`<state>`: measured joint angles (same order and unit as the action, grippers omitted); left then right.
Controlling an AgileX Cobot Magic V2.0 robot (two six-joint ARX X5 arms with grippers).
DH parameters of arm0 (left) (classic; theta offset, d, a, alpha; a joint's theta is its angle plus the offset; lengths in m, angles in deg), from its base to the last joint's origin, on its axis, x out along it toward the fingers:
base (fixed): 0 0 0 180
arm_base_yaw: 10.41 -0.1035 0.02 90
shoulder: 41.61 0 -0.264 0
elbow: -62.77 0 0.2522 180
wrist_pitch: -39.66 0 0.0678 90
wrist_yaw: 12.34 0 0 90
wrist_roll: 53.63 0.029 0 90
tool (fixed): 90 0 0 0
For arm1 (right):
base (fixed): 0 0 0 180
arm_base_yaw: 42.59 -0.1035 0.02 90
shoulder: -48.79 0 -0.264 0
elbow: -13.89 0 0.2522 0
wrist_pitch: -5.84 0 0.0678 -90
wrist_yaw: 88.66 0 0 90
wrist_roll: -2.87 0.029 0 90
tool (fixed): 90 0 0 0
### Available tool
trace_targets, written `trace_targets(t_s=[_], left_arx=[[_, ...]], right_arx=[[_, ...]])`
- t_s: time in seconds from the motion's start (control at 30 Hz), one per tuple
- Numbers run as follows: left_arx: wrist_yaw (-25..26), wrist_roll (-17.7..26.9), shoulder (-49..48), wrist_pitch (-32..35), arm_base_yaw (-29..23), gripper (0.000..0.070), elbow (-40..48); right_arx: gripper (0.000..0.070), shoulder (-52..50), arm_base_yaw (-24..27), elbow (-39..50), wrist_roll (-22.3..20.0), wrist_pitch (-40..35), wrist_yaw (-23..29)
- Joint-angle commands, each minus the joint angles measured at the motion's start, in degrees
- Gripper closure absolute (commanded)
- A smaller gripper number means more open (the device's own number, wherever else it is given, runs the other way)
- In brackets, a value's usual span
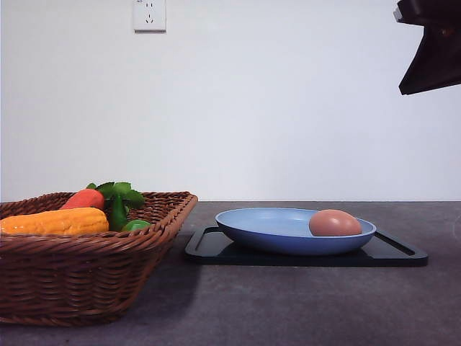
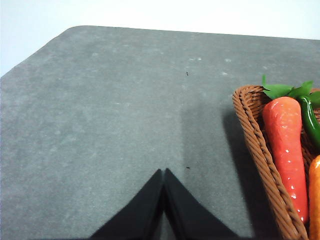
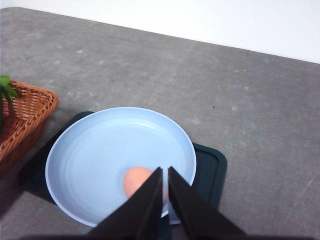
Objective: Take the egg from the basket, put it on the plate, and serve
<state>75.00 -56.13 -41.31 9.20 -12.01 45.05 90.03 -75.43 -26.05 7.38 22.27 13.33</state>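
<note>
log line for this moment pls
egg: in plate, on tray | basket: vegetables only | left gripper: shut, empty, beside basket | right gripper: shut, empty, above plate

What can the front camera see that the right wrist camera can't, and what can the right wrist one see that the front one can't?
Front view alone: the wall socket, the yellow-orange vegetable and the carrot in the basket.

Right wrist view alone: the narrow gap between the right gripper's fingers, above the plate.

Both: the egg lying in the blue plate, the plate on the black tray, the basket beside it.
</note>
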Motion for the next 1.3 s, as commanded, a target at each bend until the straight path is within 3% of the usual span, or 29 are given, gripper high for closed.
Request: trace_targets(t_s=[0.0, 0.83, 0.97, 1.1, 1.27], left_arx=[[0.09, -0.13, -0.13, -0.32, 0.02, 0.07, 1.31], [0.09, -0.13, -0.13, -0.3, 0.02, 0.07, 1.35], [0.09, -0.13, -0.13, -0.3, 0.02, 0.07, 1.35], [0.09, -0.13, -0.13, -0.3, 0.0, 0.07, 1.35], [0.09, -0.11, -0.13, -0.3, 0.0, 0.07, 1.35]], right_arx=[[0.07, 0.2, -0.39, -0.31, -0.07, -0.57, 0.09], [0.07, 0.2, -0.39, -0.31, -0.09, -0.56, 0.09], [0.07, -2.1, 0.03, -0.23, -5.73, 0.69, 2.67], [0.07, -9.84, 3.07, 1.21, -9.29, 1.59, 6.3], [0.07, -19.12, 10.91, 7.88, -9.46, -4.42, -0.89]])
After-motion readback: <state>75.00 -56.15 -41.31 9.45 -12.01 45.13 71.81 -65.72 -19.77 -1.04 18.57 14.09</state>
